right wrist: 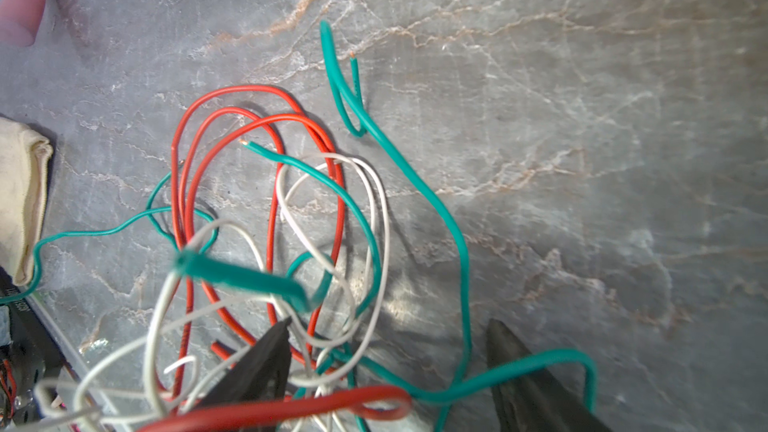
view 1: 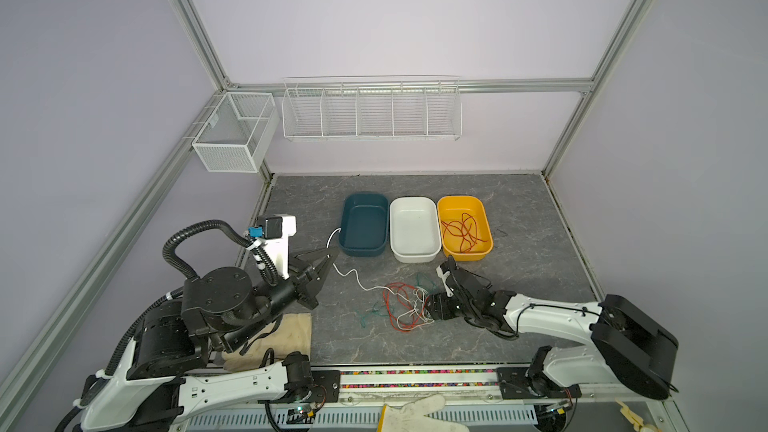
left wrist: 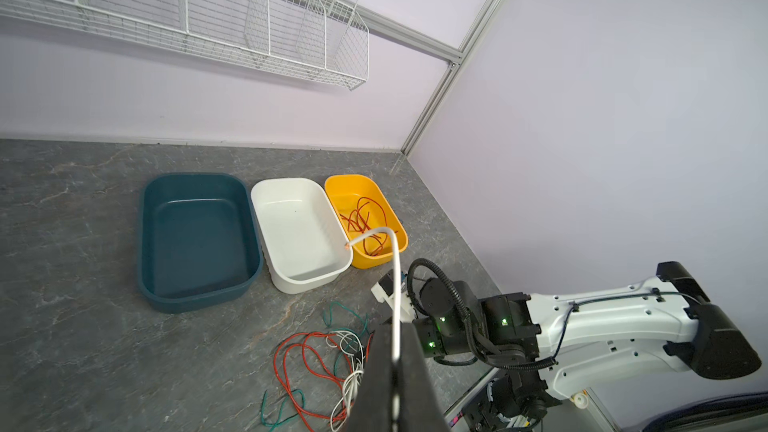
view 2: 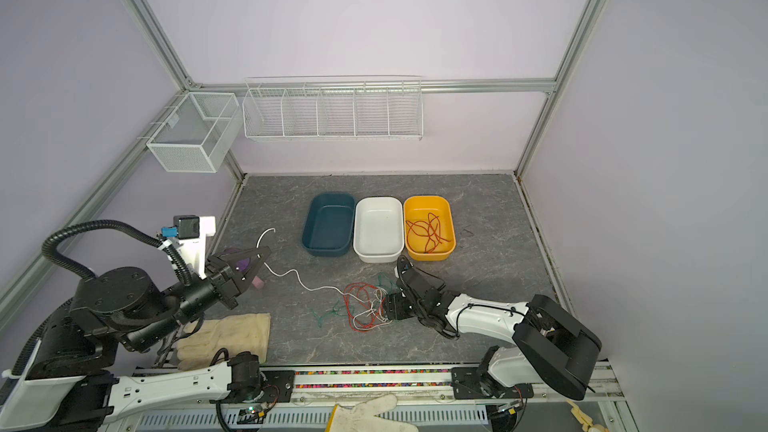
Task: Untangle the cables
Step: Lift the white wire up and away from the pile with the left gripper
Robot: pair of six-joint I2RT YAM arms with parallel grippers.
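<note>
A tangle of red, white and dark green cables (view 1: 405,305) (view 2: 365,305) lies on the grey table in front of the tubs. My left gripper (view 1: 330,255) (left wrist: 395,326) is shut on one white cable (left wrist: 397,276). That cable loops above the jaws and trails along the table (view 1: 357,278) into the tangle. My right gripper (view 1: 430,309) (right wrist: 386,338) is open, low over the tangle's right side. Green, white and red strands (right wrist: 332,359) cross between its fingers (right wrist: 266,351). More red cables (view 1: 463,230) lie in the orange tub (view 1: 459,200).
A teal tub (view 1: 363,197) and a white tub (view 1: 411,200) stand left of the orange one. A cream glove (view 1: 291,330) lies under the left arm, another glove (view 1: 415,413) at the front rail. A small pink object (view 2: 257,282) sits near the left gripper. Wire baskets (view 1: 370,110) hang on the back wall.
</note>
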